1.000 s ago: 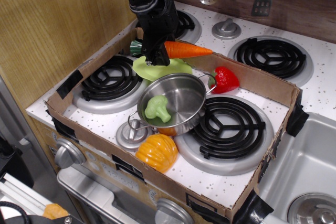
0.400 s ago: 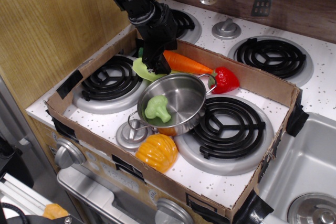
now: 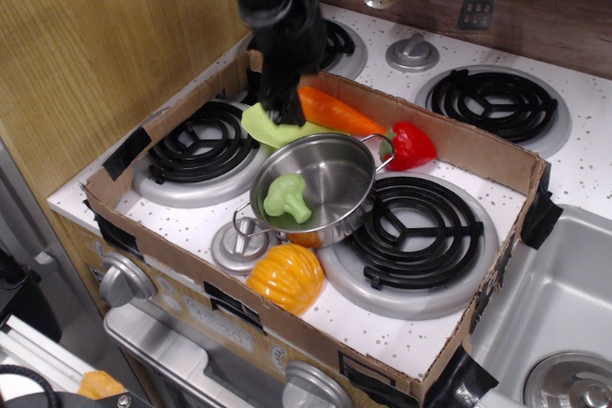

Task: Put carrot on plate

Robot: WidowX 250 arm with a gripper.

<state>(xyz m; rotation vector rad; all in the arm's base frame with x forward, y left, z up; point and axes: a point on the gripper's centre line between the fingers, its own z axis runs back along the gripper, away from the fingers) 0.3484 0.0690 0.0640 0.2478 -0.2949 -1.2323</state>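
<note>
The orange carrot (image 3: 342, 115) lies tilted at the back of the cardboard box, its tip pointing right toward the red pepper. Its thick end rests over the lime-green plate (image 3: 260, 127), which lies just behind the steel pot. My gripper (image 3: 285, 110) reaches down from above onto the carrot's thick end and the plate's middle. It hides the carrot's green stub. The dark fingers blend together, so I cannot tell whether they still clamp the carrot.
A steel pot (image 3: 320, 183) holding a green broccoli (image 3: 286, 196) stands in front of the plate. A red pepper (image 3: 411, 143) lies to the right and an orange pumpkin (image 3: 286, 277) at the front. The cardboard box wall (image 3: 459, 136) rings the toy stove burners.
The carrot came down from mid-air onto the plate and tilted tip-down to the right. The arm above it has since straightened more upright and looks blurred.
</note>
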